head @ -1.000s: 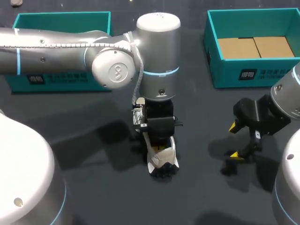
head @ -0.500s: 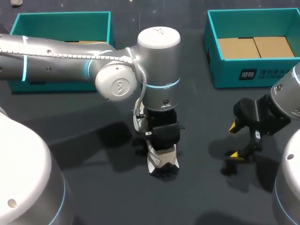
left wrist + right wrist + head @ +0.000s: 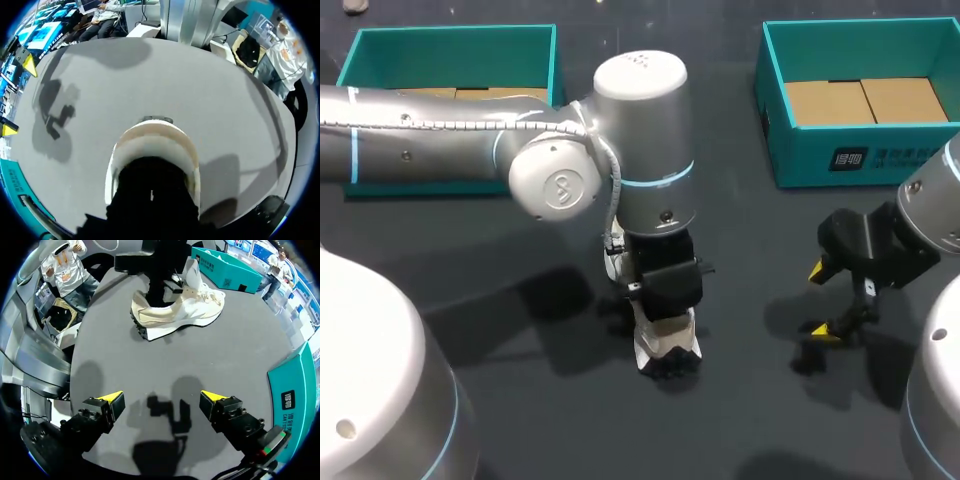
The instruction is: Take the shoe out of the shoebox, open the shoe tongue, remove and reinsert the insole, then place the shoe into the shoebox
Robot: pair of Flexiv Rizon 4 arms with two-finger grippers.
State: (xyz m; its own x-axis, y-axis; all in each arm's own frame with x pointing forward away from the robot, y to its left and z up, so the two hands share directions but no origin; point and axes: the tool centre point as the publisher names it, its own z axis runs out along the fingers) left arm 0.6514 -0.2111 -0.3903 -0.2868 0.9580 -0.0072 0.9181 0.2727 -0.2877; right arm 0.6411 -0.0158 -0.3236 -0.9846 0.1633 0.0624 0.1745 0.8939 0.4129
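Near the worktop's (image 3: 520, 330) front edge, the cream-white sneaker with black tread (image 3: 667, 348) stands heel toward me, my left gripper (image 3: 665, 295) sunk in its opening, grip impossible to tell; my right gripper (image 3: 161, 399) hangs spread, broadside, well apart, the open teal cardboard shoebox (image 3: 795, 155) beyond.

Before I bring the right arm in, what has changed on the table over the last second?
The left arm sank lower over the shoe, covering more of it, and its wrist swung slightly toward its own side. Nothing was visibly taken hold of or let go. The shoe stays where it was, and the right gripper hangs open and unmoved beside it.
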